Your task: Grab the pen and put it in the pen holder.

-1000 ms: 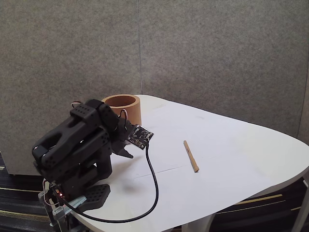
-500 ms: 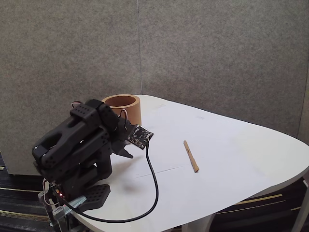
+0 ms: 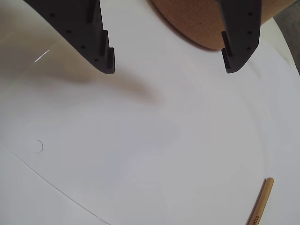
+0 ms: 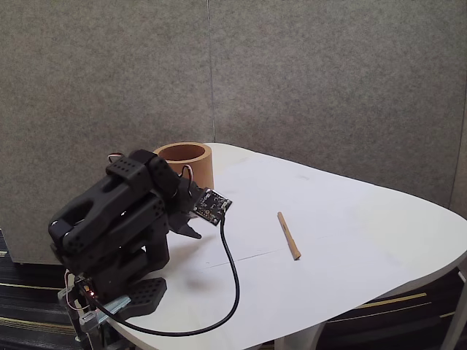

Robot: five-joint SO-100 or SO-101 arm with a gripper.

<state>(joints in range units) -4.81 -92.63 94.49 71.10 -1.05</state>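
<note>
Here, in the wrist view, I see the gripper (image 3: 168, 65) coming in from the top edge with its two dark fingers (image 3: 101, 47) spread wide apart and nothing between them, only the white table (image 3: 117, 154) below. Behind the fingers, at the top of this view, the brown wall of the pen holder (image 3: 197, 23) stands on the table, partly covered by the right finger. The pen (image 3: 260, 202) lies flat at the bottom right corner, well apart from both fingers, and its lower end is cut by the edge of the picture. In the fixed view, I see the black arm (image 4: 117, 219) folded low at the left end of the table (image 4: 350, 233), with the gripper (image 4: 191, 227) pointing down close to the surface. The pen holder (image 4: 184, 164) stands upright just behind the arm, near the table's far left edge. The pen (image 4: 288, 235) rests alone near the middle of the table, to the right of the gripper and not touching it. A black cable (image 4: 230, 270) hangs from the small board on the wrist and curves over the table toward the arm's base.
</note>
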